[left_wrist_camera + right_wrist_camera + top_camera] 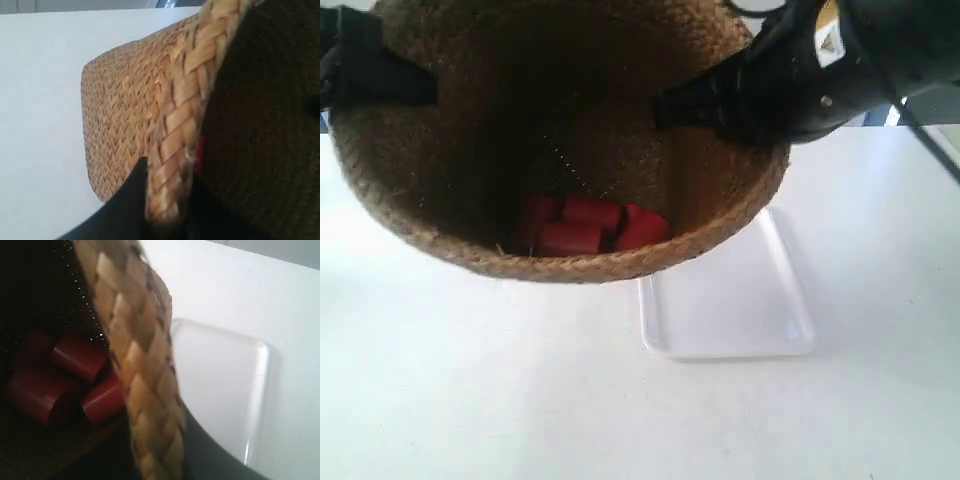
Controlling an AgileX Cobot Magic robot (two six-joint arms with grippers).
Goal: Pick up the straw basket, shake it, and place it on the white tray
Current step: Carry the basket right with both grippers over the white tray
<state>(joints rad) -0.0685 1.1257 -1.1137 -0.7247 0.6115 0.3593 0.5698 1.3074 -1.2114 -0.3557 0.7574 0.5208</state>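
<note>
You have the basket (560, 110) up off the table (470, 390), carried by its rim between both arms and tipped so its mouth faces the exterior camera. The red cylinders (590, 228) lie bunched at the low side of its bottom. The tray (740, 300) lies on the table below, off to the exterior view's right and partly hidden behind the rim.

By the look of it you are in the shake, or near it. Use short, even strokes with both arms moving together, so the braid is neither stretched nor squeezed between them. The straw looks soft, and a pull from one side alone could drag it out of the other grip. Mind the tilt: much more and the cylinders could roll over the lip. Level the basket before you carry it over the tray, centre its base inside the raised edge, and lower it straight down until it rests before you let go.

The left gripper (167, 192) is pinched narrow on the rim, one dark finger (127, 200) on the woven outside and the other inside. The right gripper (155, 455) clamps the rim the same way, its outer finger (210, 450) against the braid with the tray showing past it. Both hold the basket and touch nothing else
</note>
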